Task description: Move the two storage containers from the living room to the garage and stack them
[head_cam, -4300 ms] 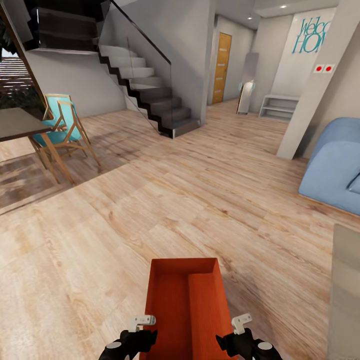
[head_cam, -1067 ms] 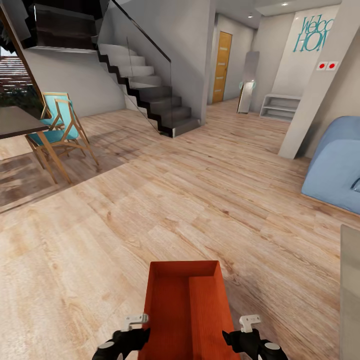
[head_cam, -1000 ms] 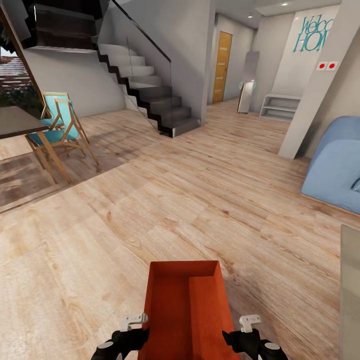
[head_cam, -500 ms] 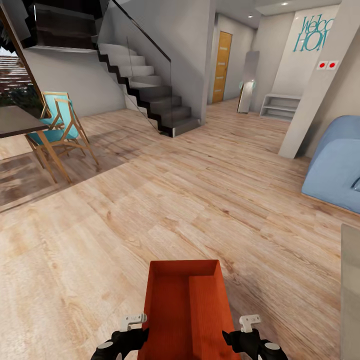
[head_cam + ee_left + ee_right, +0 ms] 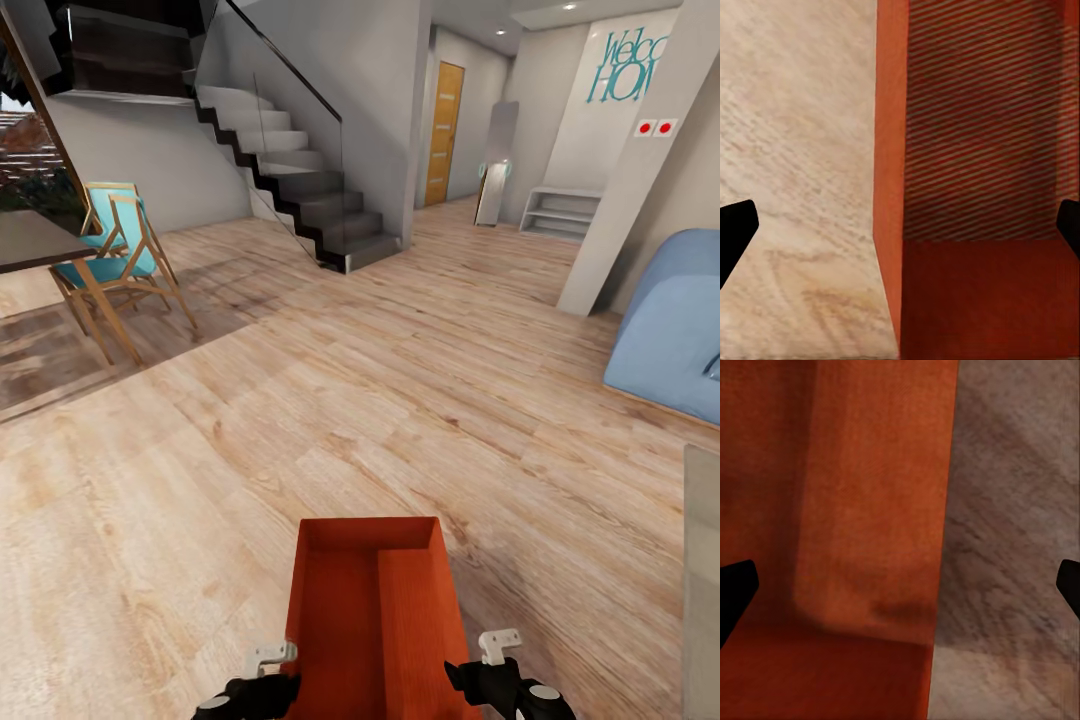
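Storage container (image 5: 370, 610): one orange-red, open-topped rectangular bin with thin walls, sitting between the two hands and extending forward of them over the light wood plank floor (image 5: 300, 400). Its interior is plain; the half toward the right hand catches more light than the half toward the left hand.

Left hand (image 5: 262, 668): positioned at the bin's left wall. In the left wrist view its dark fingertips (image 5: 735, 236) stand wide apart, one over the floor, the other over the bin's interior, with the wall (image 5: 891, 187) between them. Spread, not clenched on the wall.

Right hand (image 5: 495, 655): at the bin's right wall, likewise. In the right wrist view its fingertips (image 5: 736, 592) are spread, straddling the wall edge (image 5: 941, 510). Whether either hand bears on the bin cannot be told.

Surroundings, ahead of the hands: unobstructed plank floor. Far ahead and left, a wooden chair with teal seat (image 5: 120, 260) beside a dark counter (image 5: 30, 245). Beyond, a dark staircase (image 5: 300, 190) with glass rail. Further on, a light wooden door (image 5: 443, 135). Ahead and right, a blue sofa (image 5: 675, 335) and a white pillar (image 5: 630, 180).
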